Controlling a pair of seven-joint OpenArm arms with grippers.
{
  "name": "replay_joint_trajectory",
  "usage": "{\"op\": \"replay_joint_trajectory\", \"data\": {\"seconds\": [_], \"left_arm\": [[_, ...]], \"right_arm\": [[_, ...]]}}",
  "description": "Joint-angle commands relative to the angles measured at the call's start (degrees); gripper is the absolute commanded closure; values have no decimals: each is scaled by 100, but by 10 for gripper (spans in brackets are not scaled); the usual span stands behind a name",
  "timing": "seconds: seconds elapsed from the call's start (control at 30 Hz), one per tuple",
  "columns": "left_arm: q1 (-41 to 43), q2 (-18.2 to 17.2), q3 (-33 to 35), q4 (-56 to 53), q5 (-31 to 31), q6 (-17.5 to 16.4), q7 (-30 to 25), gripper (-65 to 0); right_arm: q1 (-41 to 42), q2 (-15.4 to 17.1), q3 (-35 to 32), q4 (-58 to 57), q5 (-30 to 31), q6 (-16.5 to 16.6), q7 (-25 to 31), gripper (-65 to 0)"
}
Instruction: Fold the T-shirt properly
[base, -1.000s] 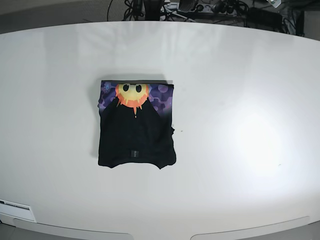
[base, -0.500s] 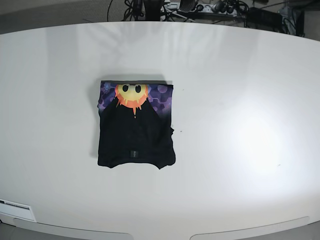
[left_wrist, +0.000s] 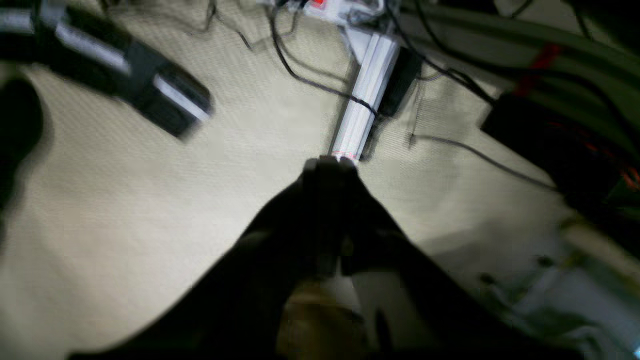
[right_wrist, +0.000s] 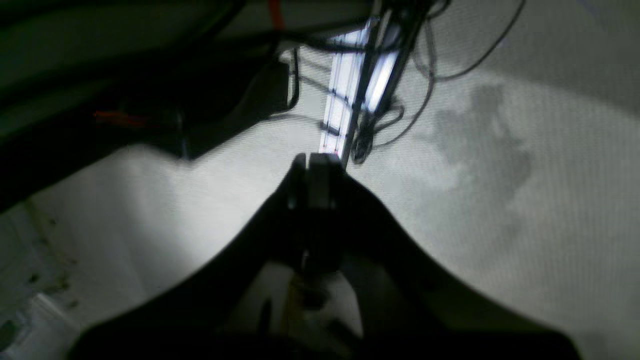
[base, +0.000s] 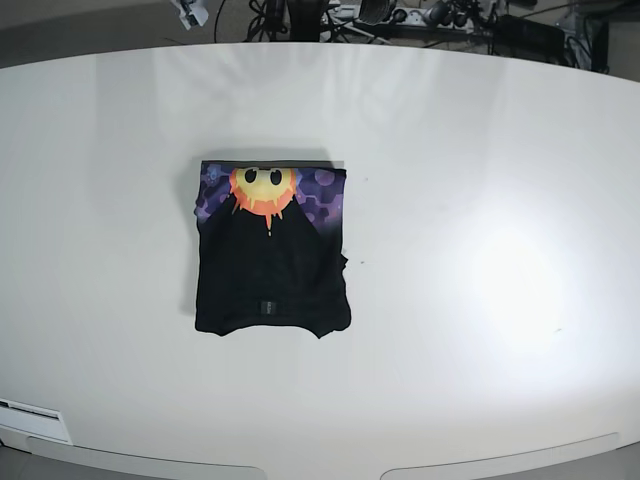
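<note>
Black cloth T-shirt (base: 272, 262): we see soft, matt fabric lying folded left of centre in the base view, its orange-yellow and purple print flat and unshiny.
White oval table (base: 480, 200): we see a smooth, semi-gloss top with a bright glare patch at right.
Beige floor (left_wrist: 125, 200): we see a finely ribbed, matt weave across the left wrist view.
Black cables (left_wrist: 300, 75): we take them for thin, smooth plastic sheathing, upper centre; blur hides finer detail.

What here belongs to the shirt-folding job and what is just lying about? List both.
Job:
- T-shirt, folded on the white table
- left gripper, shut
- right gripper, shut

Lying about:
- cables behind the table
</note>
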Motion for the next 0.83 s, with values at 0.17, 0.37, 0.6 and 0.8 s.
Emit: {"op": "replay_joint_trajectory", "data": {"seconds": [0.17,0.37,0.6,0.8], "left_arm": [[-511,417,960,-24,868,728,-826,0],[-590,883,1414,-20,866,1008,-1069,0],[-706,1034,2068,-17,802,1204,-1167,0],[-719,1021,2109,11,802,1237,-1185,0]], "right_arm": [[634,-374,-614,-682,-608,-798,374,0],[708,-651,-772,-726,-658,-1154,426,0],[691,-669,-772,-726,-787,-1268,468,0],[693,-669,-772,-723,-1069,-1316,459,0]]}}
